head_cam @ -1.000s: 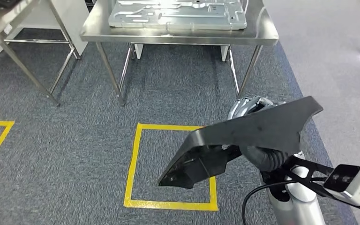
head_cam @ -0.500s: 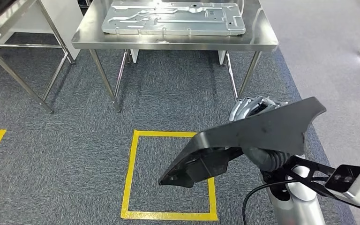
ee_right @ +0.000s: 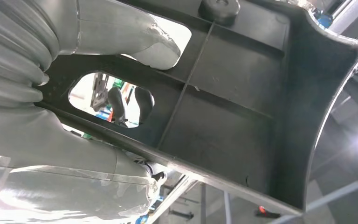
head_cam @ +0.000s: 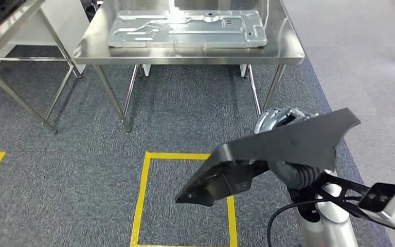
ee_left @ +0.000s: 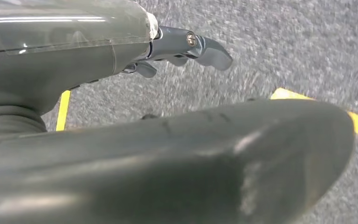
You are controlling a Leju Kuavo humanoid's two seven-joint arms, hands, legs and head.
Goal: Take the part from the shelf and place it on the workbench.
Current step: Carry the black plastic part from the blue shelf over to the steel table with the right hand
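Observation:
My right hand [head_cam: 284,121] grips a flat black plastic part [head_cam: 288,145], tilted, with its lower end hanging toward the floor at the left. The right wrist view looks at the ribbed underside of the part [ee_right: 242,107], with the right hand [ee_right: 65,140] wrapped around its edge and the thumb [ee_right: 135,37] pressed on it beside a cut-out. The steel workbench [head_cam: 185,54] stands ahead, across a stretch of carpet. My left hand [ee_left: 186,44] hangs over the carpet with nothing in it and its fingers loosely apart.
A large silver metal plate [head_cam: 185,28] covers much of the workbench top. A second steel table [head_cam: 15,23] stands at the far left. A yellow taped square [head_cam: 144,195] marks the grey carpet between me and the bench legs [head_cam: 114,98].
The whole picture has shifted: the camera has moved toward the workbench, which now sits lower and nearer in view. The part stays held in my right hand as before.

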